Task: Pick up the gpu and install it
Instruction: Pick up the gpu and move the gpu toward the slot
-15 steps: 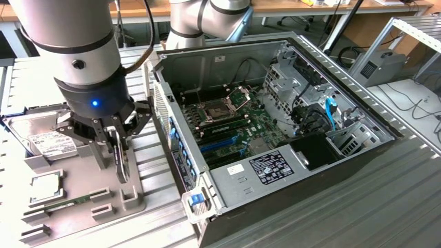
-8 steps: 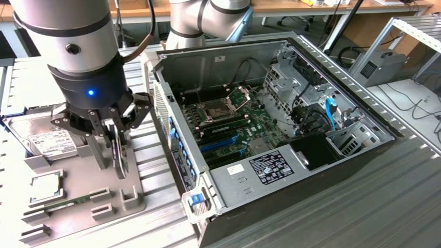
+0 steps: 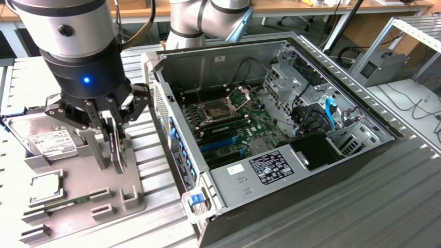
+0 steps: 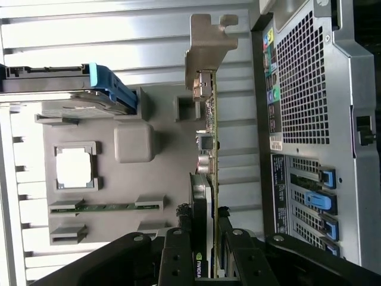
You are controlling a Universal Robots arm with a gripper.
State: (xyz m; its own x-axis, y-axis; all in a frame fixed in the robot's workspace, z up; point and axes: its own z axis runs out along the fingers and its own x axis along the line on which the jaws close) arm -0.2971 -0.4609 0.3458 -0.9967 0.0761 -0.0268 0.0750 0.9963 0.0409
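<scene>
The gpu (image 3: 119, 152) stands on edge over the grey parts fixture (image 3: 131, 183), at the exterior view's left of the open computer case (image 3: 276, 134). My gripper (image 3: 115, 135) reaches down from above and is shut on the card, one finger on each face. In the wrist view the gpu (image 4: 209, 149) appears edge-on, its tan-silver bracket (image 4: 208, 44) at the far end. My gripper (image 4: 205, 244) clamps the card's black cooler end between the black fingers (image 4: 177, 250). Whether the card's lower edge still touches the fixture cannot be told.
On the fixture lie a hard drive with a white label (image 3: 48, 142), a CPU (image 3: 43, 183) and a green RAM stick (image 3: 69, 202). The case lies open side up, with the motherboard's blue slots (image 3: 220, 142) showing. The case's rear panel (image 4: 321, 119) is close beside the card.
</scene>
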